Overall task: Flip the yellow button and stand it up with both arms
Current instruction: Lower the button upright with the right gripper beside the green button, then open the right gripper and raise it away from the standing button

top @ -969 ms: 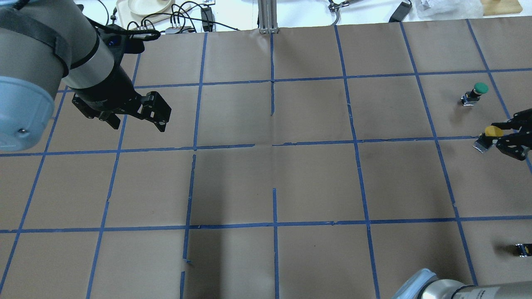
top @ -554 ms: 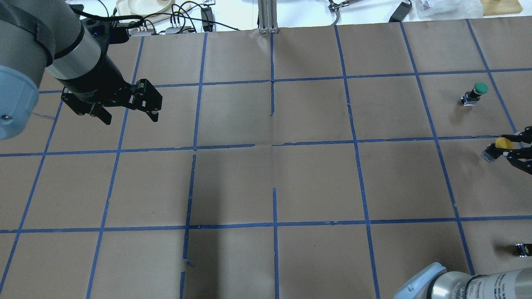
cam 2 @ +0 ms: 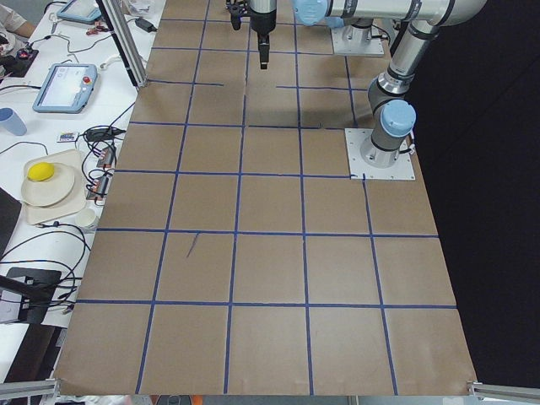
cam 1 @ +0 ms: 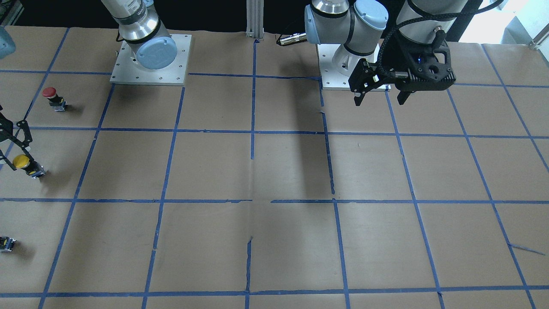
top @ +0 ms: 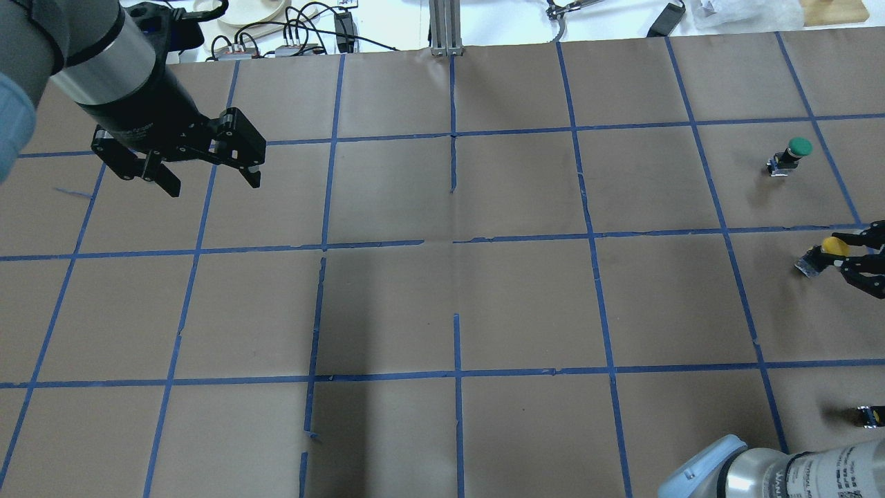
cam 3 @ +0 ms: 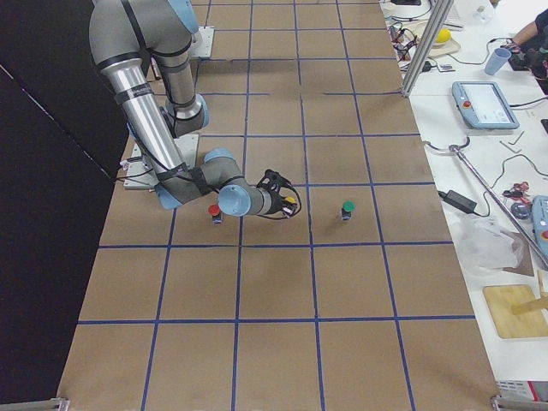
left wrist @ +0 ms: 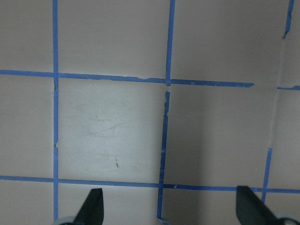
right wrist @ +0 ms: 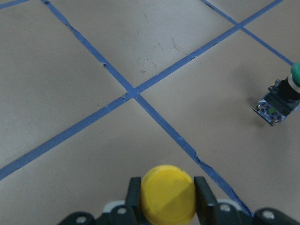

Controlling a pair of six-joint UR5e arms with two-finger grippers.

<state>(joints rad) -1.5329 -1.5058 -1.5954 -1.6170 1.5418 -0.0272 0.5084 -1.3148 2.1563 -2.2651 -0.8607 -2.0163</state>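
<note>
Matte brown paper over the table (top: 525, 304), ruled into squares by glossy blue tape, frayed and broken in places.

At the far right edge of the overhead view, about mid-height and just under a horizontal tape line: the yellow button (right wrist: 168, 197). Smooth round mushroom cap on a black neck and a boxy base, tilted with the cap toward the upper right. Held between the two black fingers of the right gripper (top: 849, 254), closed in against it on both sides in the right wrist view. Cannot tell whether the base touches the paper.

In the upper left of the overhead view: the left gripper (top: 213, 184), angular and black, spread wide with nothing between its fingers, above bare paper.

Left arm (top: 117, 55) and right arm (cam 3: 141, 103) of silver-grey tube with rounded pale-blue joint caps.

Counted:
- Two arms and two grippers.
- Three capped switches: the yellow one, a green-capped switch (top: 794, 152) upright above it near the right edge, and a red-capped switch (cam 1: 52, 96) upright at the left of the front-facing view.
- The red-capped switch again, its cap out of frame, at the lower right edge of the overhead view.
</note>
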